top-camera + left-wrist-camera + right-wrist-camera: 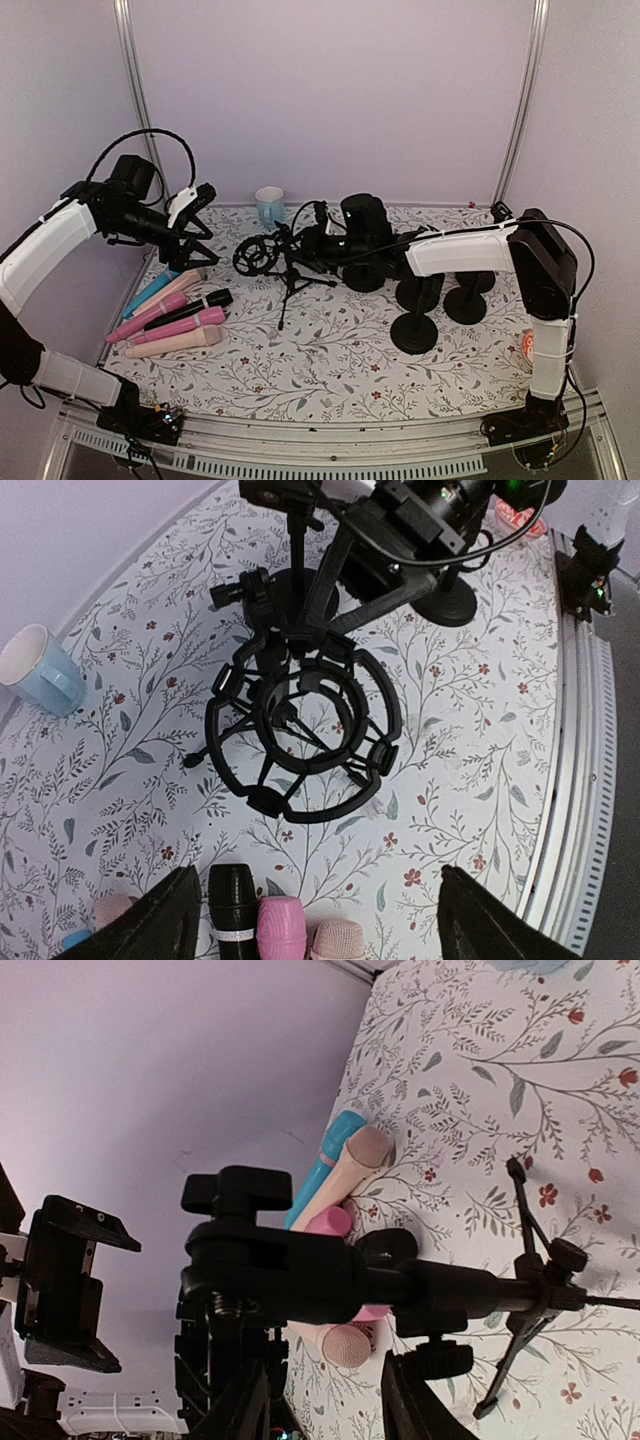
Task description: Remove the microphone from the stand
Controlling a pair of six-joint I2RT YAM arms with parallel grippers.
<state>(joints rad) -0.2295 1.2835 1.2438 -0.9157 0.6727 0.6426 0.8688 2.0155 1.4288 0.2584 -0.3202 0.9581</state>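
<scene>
The black tripod stand (pixel 293 278) carries a ring-shaped shock mount (pixel 255 255) that holds nothing; through the ring in the left wrist view (pixel 300 730) only the cloth shows. Several microphones (pixel 170 312) in blue, beige, black and pink lie side by side on the left. My left gripper (pixel 200 207) hovers above them, open and empty (pixel 315 920); black, pink and beige heads show between its fingers (pixel 160 920). My right gripper (pixel 318 240) is at the stand's top joint (pixel 300 1270), jaws partly apart (pixel 325 1375), nothing between the tips.
A light blue mug (pixel 268 205) stands at the back wall. Several black round-base stands (pixel 415 330) are grouped at right under my right arm. An orange object (pixel 527 345) lies at the right edge. A metal rail (pixel 330 425) runs along the front edge.
</scene>
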